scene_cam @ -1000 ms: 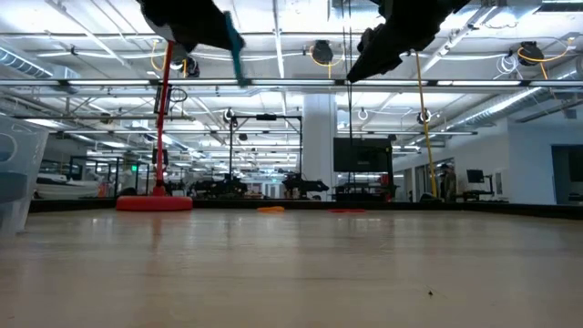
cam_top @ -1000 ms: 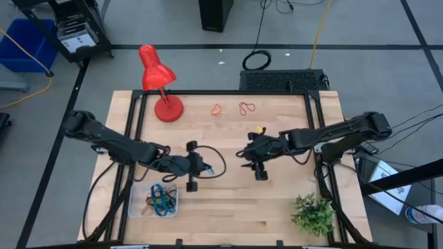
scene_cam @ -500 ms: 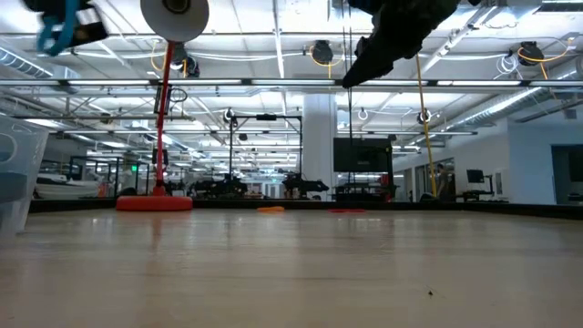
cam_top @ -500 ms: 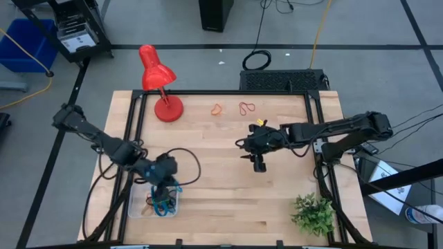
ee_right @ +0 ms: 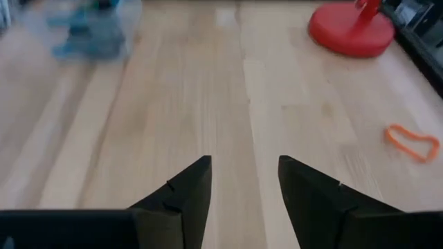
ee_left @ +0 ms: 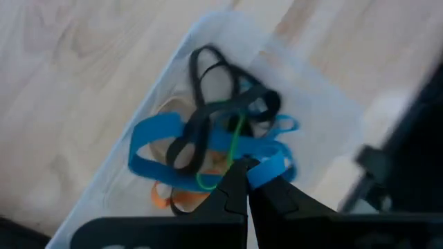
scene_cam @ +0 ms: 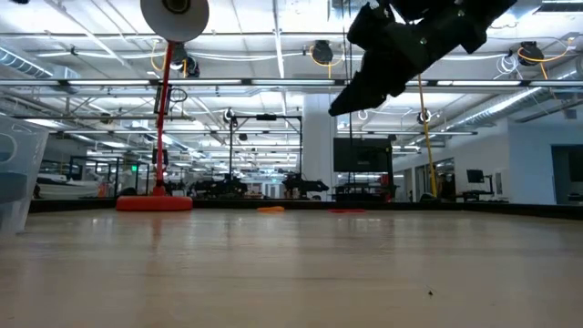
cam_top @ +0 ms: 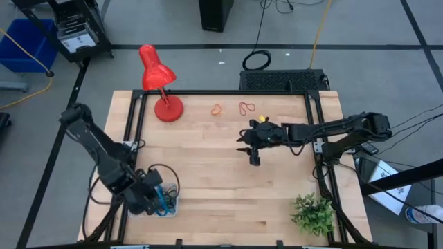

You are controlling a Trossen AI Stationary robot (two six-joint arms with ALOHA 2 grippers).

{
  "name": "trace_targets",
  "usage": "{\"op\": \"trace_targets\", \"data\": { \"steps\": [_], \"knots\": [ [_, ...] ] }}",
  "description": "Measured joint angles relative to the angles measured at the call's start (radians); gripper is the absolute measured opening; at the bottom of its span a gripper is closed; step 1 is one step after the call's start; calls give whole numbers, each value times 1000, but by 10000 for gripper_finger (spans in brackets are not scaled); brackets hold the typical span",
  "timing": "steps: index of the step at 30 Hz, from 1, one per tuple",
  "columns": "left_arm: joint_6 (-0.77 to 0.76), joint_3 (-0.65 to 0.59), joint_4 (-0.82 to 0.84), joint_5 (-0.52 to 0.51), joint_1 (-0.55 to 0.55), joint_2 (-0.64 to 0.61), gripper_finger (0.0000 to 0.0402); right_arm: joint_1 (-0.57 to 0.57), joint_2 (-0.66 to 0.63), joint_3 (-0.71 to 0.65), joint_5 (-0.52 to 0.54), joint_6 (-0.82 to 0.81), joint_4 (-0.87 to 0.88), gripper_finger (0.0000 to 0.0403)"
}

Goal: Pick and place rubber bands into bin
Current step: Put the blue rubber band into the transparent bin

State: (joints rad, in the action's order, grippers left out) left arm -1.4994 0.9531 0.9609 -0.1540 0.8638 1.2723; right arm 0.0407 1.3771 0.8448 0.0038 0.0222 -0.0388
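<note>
The bin (ee_left: 138,90) is a clear tray near the table's near left corner (cam_top: 174,207). It holds a tangle of blue, black, green and orange rubber bands (ee_left: 208,138). My left gripper (ee_left: 243,181) points down over the bin (cam_top: 159,198), shut on a blue band. An orange band (cam_top: 217,109) and a red band (cam_top: 247,108) lie flat on the wood near the far edge. My right gripper (cam_top: 248,149) hovers open above the table's middle, tilted toward the boards (ee_right: 242,183), with nothing between its fingers. My left gripper pinches a blue rubber band (ee_left: 268,168) between its shut fingertips, coming from above and pointing down. The band runs from the tips toward the pile in the bin. Whether its lower part rests on the pile, I cannot tell.
A red desk lamp (cam_top: 158,76) stands on its round base (ee_right: 351,29) at the far left. A small green plant (cam_top: 313,213) sits at the near right corner. Black frame rails (cam_top: 133,138) run along the table's sides. Bare wood lies between the two arms.
My left gripper has swung from the table's middle toward the near left corner with the blue band. It rolled and tipped to point down over the bin. My right gripper has drifted toward the far edge, tipped up closer to level and stayed open.
</note>
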Motion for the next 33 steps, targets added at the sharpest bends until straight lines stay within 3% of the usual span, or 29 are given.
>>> {"op": "trace_targets", "data": {
  "steps": [12,33],
  "knots": [
    [-85,0,23,49,15,229,8,6,0,-22,-2,-29,-160,164],
    [-120,0,22,57,13,257,30,1,-1,-22,-5,-31,-167,162]
  ]
}}
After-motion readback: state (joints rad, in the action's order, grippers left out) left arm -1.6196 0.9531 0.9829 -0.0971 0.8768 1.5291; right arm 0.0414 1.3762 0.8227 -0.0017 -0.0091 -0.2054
